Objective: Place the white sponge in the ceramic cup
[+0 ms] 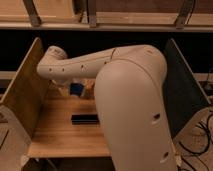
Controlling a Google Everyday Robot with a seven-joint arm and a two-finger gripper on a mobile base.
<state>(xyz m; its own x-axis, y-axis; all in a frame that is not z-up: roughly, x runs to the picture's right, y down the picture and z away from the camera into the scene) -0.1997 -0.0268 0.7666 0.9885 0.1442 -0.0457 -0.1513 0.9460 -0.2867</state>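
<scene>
Wooden tabletop (55, 131) – above its rear, fingers (64, 88) pinch blue-faced white sponge (76, 89)

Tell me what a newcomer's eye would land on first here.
The big white robot arm fills the middle, reaching left over the wooden table. Its gripper hangs at the back left, fingers shut, beside a blue-faced sponge. A flat black bar lies in front.
</scene>
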